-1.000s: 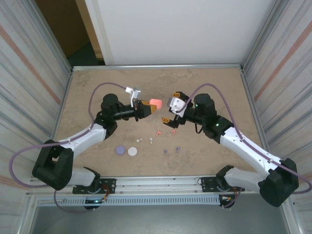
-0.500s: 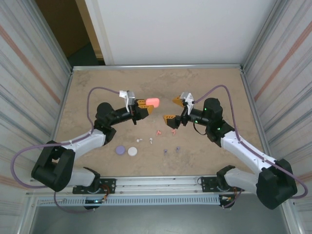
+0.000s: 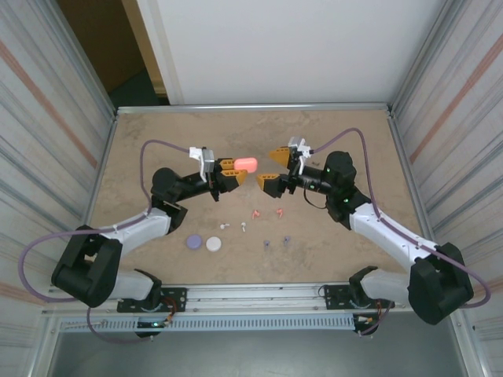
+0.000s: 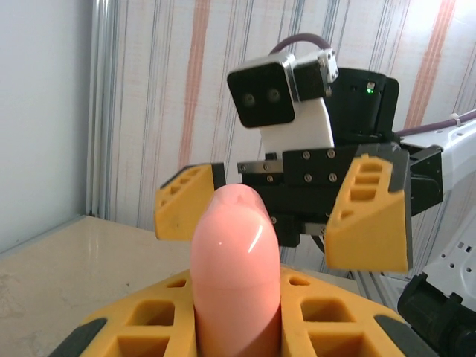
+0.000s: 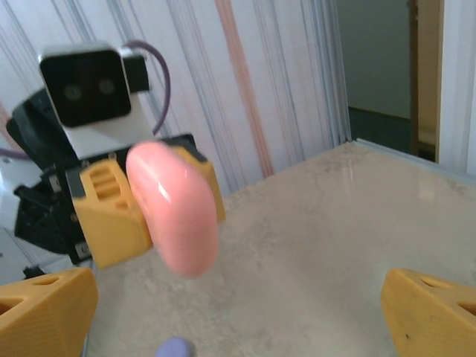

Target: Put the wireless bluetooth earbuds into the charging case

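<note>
The left gripper [image 3: 234, 170] clamps the pink case [image 3: 248, 163], its long axis pointing at the right gripper [image 3: 273, 168], which faces the case's free end, jaws wide, just beside it

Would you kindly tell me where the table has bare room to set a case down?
Bare: the far strip of the table, between the back wall and the left end effector and right end effector; also the far right corner. Crowded: near centre, with the earbuds, purple case and white case.
</note>
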{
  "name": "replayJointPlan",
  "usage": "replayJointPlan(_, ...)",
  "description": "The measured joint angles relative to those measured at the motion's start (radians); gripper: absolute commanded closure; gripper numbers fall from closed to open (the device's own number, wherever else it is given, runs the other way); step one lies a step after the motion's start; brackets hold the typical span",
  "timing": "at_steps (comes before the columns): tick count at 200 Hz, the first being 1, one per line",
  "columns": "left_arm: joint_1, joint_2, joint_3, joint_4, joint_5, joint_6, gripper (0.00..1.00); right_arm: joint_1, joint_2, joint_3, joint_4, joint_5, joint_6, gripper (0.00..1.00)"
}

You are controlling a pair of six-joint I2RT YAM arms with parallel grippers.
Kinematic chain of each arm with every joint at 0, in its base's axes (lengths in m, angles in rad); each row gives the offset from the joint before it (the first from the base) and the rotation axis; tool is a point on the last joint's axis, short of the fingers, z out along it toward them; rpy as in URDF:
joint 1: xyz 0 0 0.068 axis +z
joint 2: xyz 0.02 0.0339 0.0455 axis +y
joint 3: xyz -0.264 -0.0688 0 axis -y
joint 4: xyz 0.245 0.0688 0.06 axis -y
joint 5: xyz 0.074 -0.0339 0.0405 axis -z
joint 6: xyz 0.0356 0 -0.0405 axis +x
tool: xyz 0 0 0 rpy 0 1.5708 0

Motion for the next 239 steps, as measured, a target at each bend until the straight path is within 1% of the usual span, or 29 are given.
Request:
replayJointPlan(48,0.000,0.000,0.000,0.006,0.009,0.010,1.00,0.045,0.018,0.052,0.014,0.003,0.008,0.13)
replayJointPlan(129,0.000,0.000,0.000,0.027,0.023,0.011,1.00,0.045,0.068,0.071,0.014,0.033,0.026,0.26)
replayJointPlan(239,0.003,0.000,0.000,0.027,0.014,0.011,1.00,0.046,0.077,0.093,0.014,0.035,0.026,0.33)
